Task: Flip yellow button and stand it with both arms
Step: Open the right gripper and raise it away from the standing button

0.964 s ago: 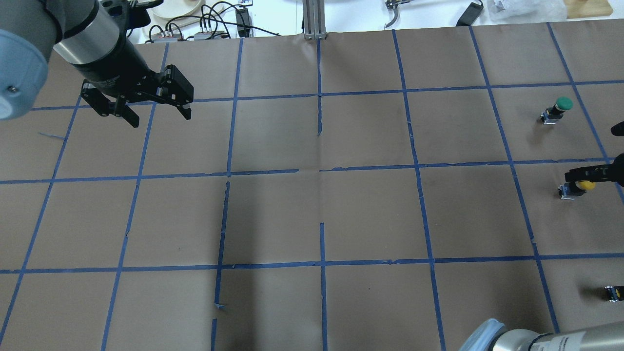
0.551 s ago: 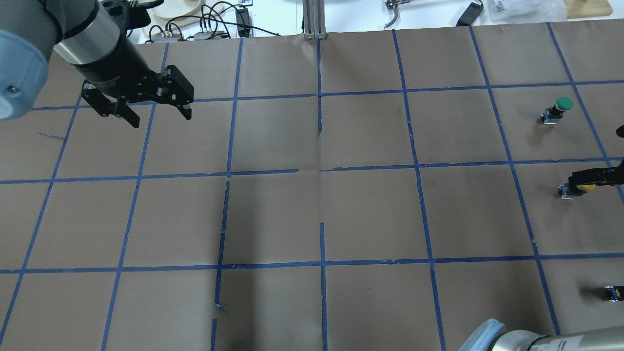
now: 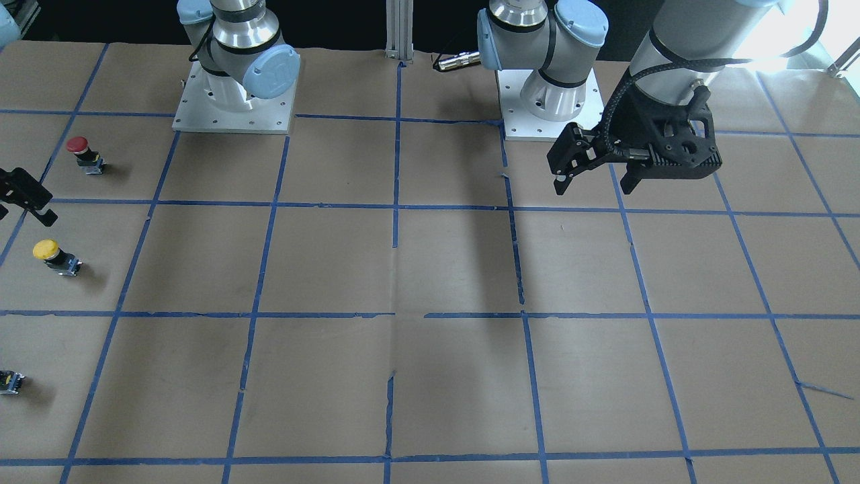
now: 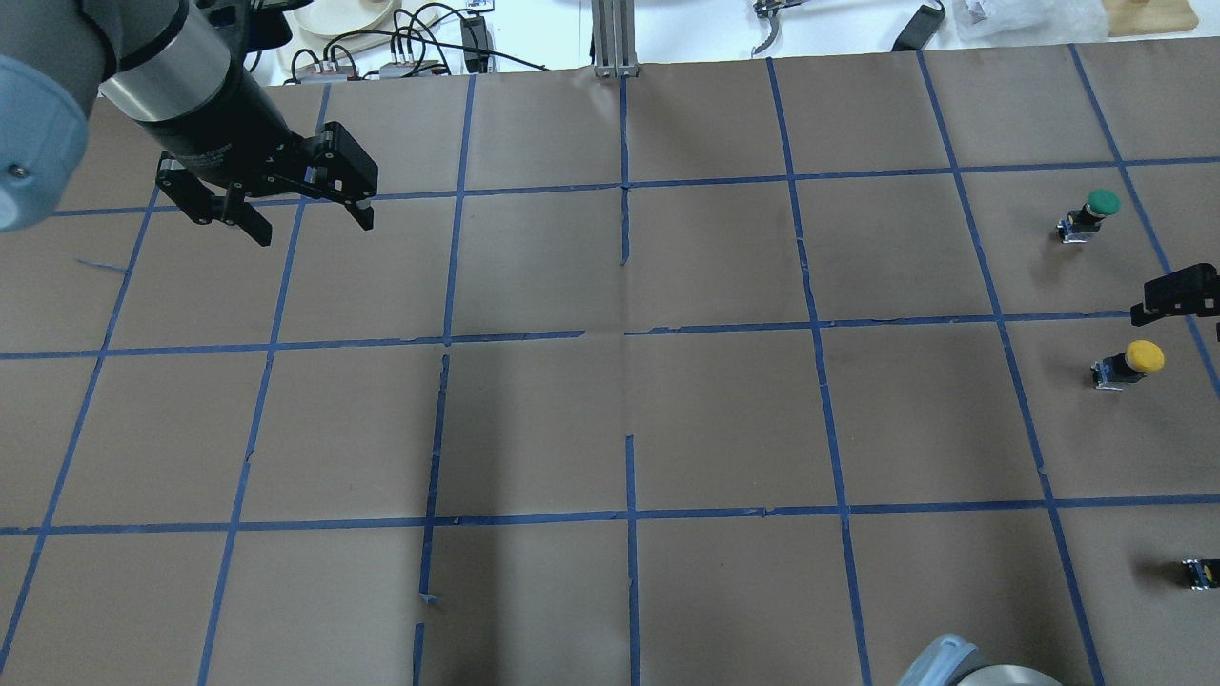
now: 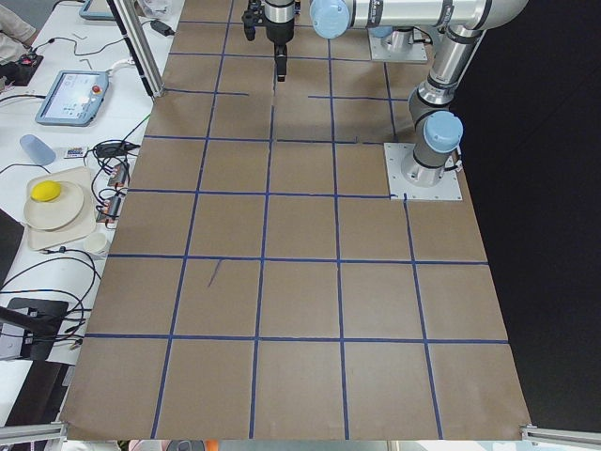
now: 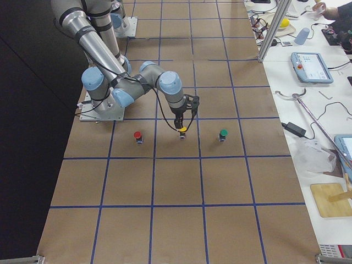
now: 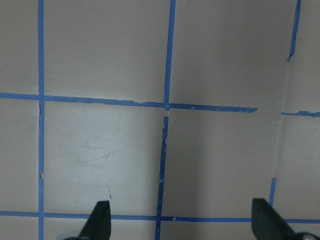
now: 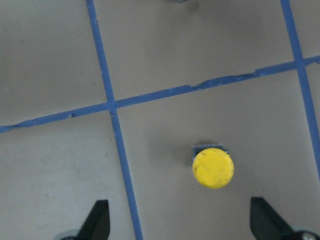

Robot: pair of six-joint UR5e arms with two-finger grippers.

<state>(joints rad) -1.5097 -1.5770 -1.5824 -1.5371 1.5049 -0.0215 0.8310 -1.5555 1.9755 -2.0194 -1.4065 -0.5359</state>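
The yellow button stands upright, cap up, at the table's right side; it also shows in the front view and the right side view. My right gripper is open and empty above it. The button sits between the fingers' lines, apart from both. One of its fingers shows at the overhead view's right edge and in the front view. My left gripper is open and empty, raised over the table's far left part; its wrist view shows only bare paper.
A green button stands beyond the yellow one. A red button stands nearer the robot's base. A small switch body is cut by the overhead view's edge. Brown paper with blue tape lines covers the table.
The right gripper's finger lay over the yellow cap; it has since pulled away, and the cap stands in full view. The left arm has barely moved.
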